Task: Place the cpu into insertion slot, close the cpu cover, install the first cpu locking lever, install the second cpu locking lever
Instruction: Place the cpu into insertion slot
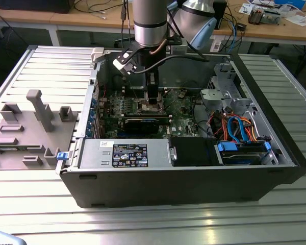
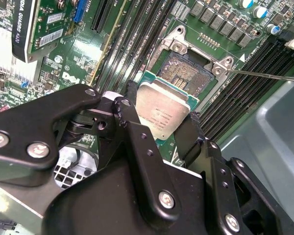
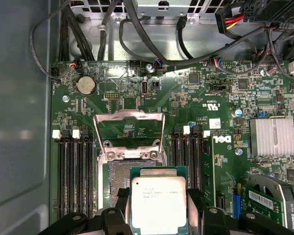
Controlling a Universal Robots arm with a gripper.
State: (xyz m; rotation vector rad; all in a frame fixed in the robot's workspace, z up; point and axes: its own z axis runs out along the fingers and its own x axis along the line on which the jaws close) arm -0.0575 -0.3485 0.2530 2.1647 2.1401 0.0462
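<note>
Gripping the cpu [image 2: 164, 110] by two opposite edges, the claw [image 2: 159, 120] hung low inside the open computer case [image 1: 168, 186], its black fingers [image 2: 187, 137] closed on the chip. The cpu sat between the tips, over the near edge of the insertion slot [image 2: 183, 73] and not yet seated. The slot's contact field lay bare just beyond the tips. Farther beyond the claw, the cpu cover [image 3: 130, 128] stood raised on its hinge, with green motherboard [image 3: 186, 98] showing through its window. A thin locking lever [image 2: 264, 76] stuck out sideways from the slot's corner.

Black memory slots [image 3: 73, 176] ran close along both sides of the claw, leaving narrow margins beside the fingers. A grey case wall [image 3: 19, 122] rose just past one bank. A graphics card [image 2: 36, 29] and a finned heatsink [image 3: 272, 137] stood well off to the other side. A coin battery [image 3: 85, 84] and looping cables [image 3: 137, 34] lay far ahead of the claw, past the cover. In the exterior view, the arm dropped straight through the case's open top, well apart from the power supply [image 1: 122, 153] and the drive cage [image 1: 242, 148].
</note>
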